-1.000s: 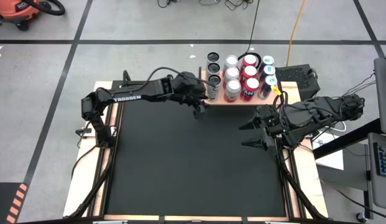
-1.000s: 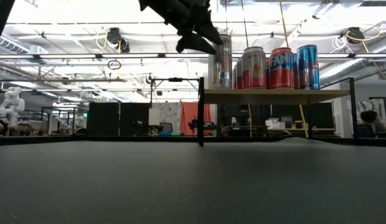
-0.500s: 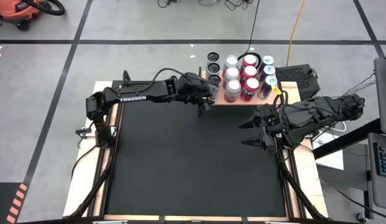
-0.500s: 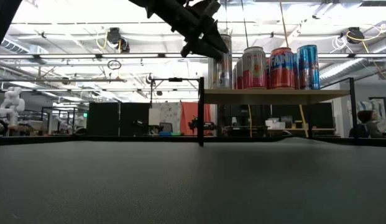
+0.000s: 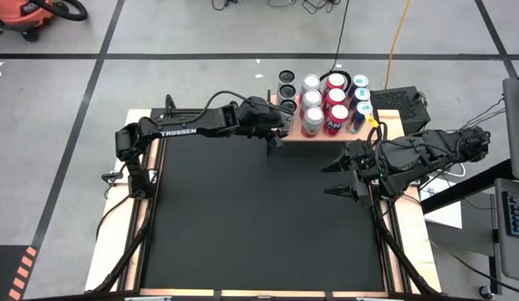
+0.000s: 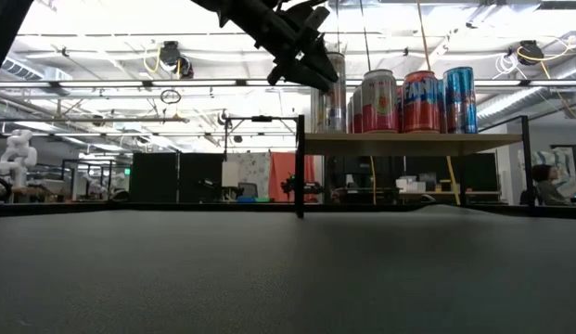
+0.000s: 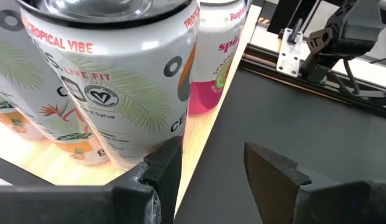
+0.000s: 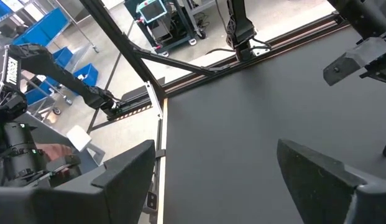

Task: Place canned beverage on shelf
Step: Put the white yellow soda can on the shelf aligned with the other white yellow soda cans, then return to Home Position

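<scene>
The shelf (image 5: 319,136) is a light-wood board on a black frame (image 6: 300,167) at the table's far edge, and it carries several upright cans. A white palm-print can (image 7: 105,87) stands on its base at the shelf's near left corner and shows silver in the low view (image 6: 332,93). A pink-and-white can (image 7: 211,56) stands to the right of it. My left gripper (image 7: 211,168) is open and empty at that corner, with one finger (image 7: 165,165) close beside the white can's lower wall. My right gripper (image 5: 336,180) is open and empty above the table's right side. My left gripper has nothing between its fingers. The outer side of one finger (image 7: 169,155) stands right at the white can's lower wall (image 7: 140,158), coming level from the table's left and near side. I cannot tell whether it touches the can.
The black table mat (image 5: 259,226) spreads out in front of the shelf. Red, blue and silver cans (image 6: 422,100) fill the shelf's right part. Wooden strips (image 5: 150,192) edge the table. A person (image 6: 552,181) sits in the room beyond.
My left gripper has gone a little toward the table's far edge and right, closing in on the white can at the shelf's near left corner. The cans stand as before.
</scene>
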Available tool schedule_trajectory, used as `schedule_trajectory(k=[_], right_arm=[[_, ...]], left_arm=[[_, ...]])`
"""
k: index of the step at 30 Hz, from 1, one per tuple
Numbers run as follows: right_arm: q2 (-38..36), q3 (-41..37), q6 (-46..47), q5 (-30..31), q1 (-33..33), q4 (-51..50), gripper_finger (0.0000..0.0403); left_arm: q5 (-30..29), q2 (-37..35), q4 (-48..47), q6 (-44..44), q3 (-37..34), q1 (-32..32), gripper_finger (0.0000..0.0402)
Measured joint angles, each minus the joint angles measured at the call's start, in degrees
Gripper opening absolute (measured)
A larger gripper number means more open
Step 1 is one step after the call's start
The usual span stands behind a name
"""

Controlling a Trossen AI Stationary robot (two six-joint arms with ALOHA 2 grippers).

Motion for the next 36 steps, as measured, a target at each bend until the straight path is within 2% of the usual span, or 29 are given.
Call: schedule_trajectory(k=[9, 14, 18, 24, 27, 34, 36], right_arm=[[0.0, 0.0, 0.0, 0.0, 0.0, 0.0, 0.0315], [0.0, 0.0, 0.0, -0.1, 0.0, 0.0, 0.0315], [-0.7, 0.0, -1.7, -0.2, 0.0, 0.0, 0.0314], [-3.4, 0.0, -10.0, -0.2, 0.0, 0.1, 0.0291], [-5.1, 0.0, -14.7, -0.1, 0.0, 0.1, 0.0267], [-8.4, 0.0, -21.3, 0.0, 0.0, 0.0, 0.0174], [-9.5, 0.0, -22.7, -0.2, 0.0, 0.0, 0.0137]], left_arm=[[-0.5, 0.0, -0.3, -0.3, 0.0, 0.0, 0.0175], [0.0, -1.3, -4.8, -2.3, 0.0, 0.0, 0.0175], [1.4, -5.1, -9.0, -6.2, 0.0, -1.0, 0.0175], [1.5, -13.1, -9.9, -5.9, 0.0, -4.7, 0.0169], [1.2, -16.9, -9.6, -4.3, 0.1, -6.5, 0.0140], [0.8, -24.9, -10.0, 2.9, 0.1, -9.2, 0.0014], [0.3, -27.1, -10.5, 2.7, 0.1, -9.5, 0.0009]])
